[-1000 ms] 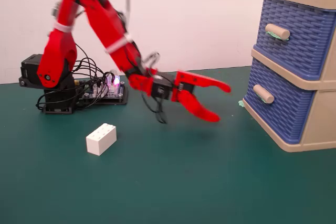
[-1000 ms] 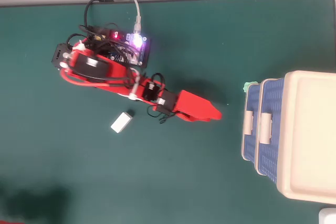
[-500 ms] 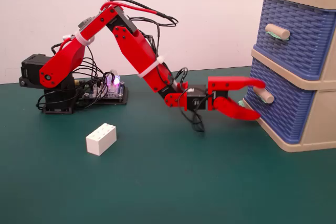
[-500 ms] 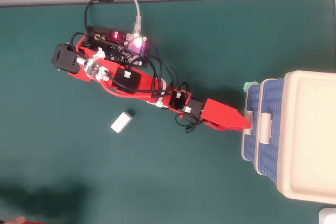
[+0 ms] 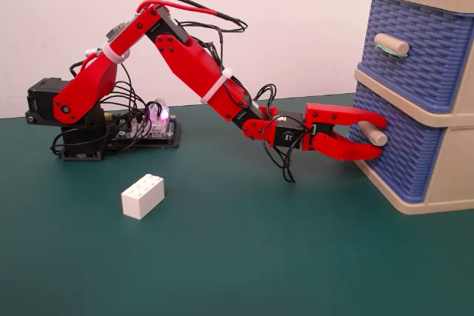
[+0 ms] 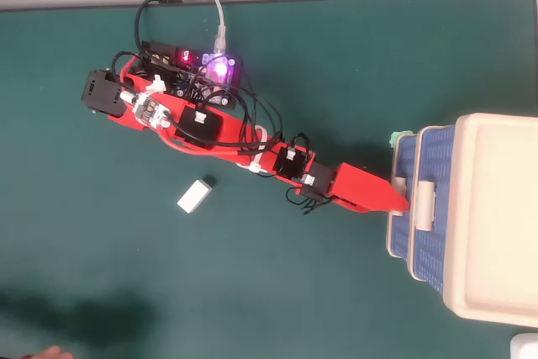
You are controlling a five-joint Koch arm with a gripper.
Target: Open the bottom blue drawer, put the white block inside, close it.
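Observation:
The bottom blue drawer (image 5: 404, 157) sits in the beige cabinet (image 5: 448, 175) at the right of the fixed view, its front about flush with the frame. My red gripper (image 5: 378, 138) is open, with one jaw above and one below the drawer's plain beige handle (image 5: 368, 134). No clear gaps show on either side of the handle. In the overhead view the gripper (image 6: 402, 203) reaches the drawer front (image 6: 402, 237). The white block (image 5: 143, 196) lies on the green mat, far from the gripper, near the arm's base; it also shows in the overhead view (image 6: 194, 196).
The upper blue drawer (image 5: 422, 42), with green bits on its handle, is closed above. The arm's base (image 5: 70, 120) and a lit controller board (image 5: 153, 125) stand at the back left. Loose cables hang under the forearm. The mat's far edge meets a white wall.

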